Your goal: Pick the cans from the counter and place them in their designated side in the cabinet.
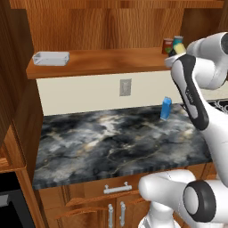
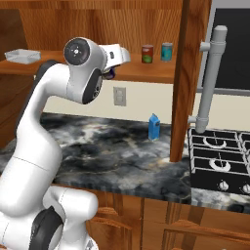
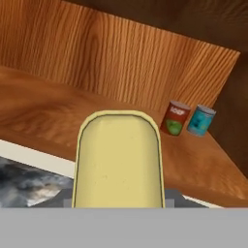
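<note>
- The gripper [image 3: 118, 203] is clamped on the yellow-topped blue can [image 3: 118, 162], held up level with the front edge of the cabinet [image 2: 97, 22] shelf board, left of the red can [image 2: 147, 53].
- The red can stands upright at the right end of the shelf; a teal-blue can [image 2: 167, 51] stands just beside it on its right, apart from it, near the cabinet's side wall.
- A shallow grey tray [image 1: 51, 58] lies at the far left end of the shelf, well apart from the red can; what it holds cannot be made out.
- Below the red can, a slim blue carton [image 2: 154, 127] stands upright on the counter [image 1: 111, 138], near the back wall and right of a wall outlet [image 1: 125, 87].
</note>
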